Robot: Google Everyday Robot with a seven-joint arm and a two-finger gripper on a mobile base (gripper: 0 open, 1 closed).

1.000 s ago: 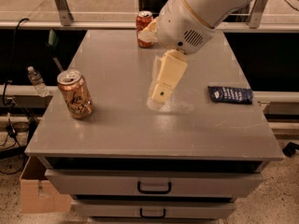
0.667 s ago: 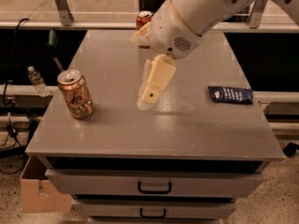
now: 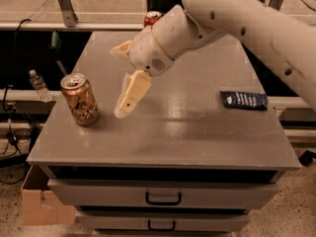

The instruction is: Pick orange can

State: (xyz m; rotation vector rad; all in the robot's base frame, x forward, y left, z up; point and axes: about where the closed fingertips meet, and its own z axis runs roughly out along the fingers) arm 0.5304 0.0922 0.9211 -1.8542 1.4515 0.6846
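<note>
The gripper (image 3: 123,83) hangs open and empty above the grey cabinet top (image 3: 197,132), its lower finger (image 3: 131,95) pointing down. The orange can (image 3: 80,98) stands upright just to its left, near the left edge, not touching.

The gripper (image 3: 118,83) hangs just right of the orange can (image 3: 80,99), its fingers spread, and bare table top (image 3: 163,137) lies between them. Behind the orange can the surface is free up to a red can (image 3: 152,18) (at the far edge). Well right of the orange can lies a flat dark packet (image 3: 243,99).
</note>
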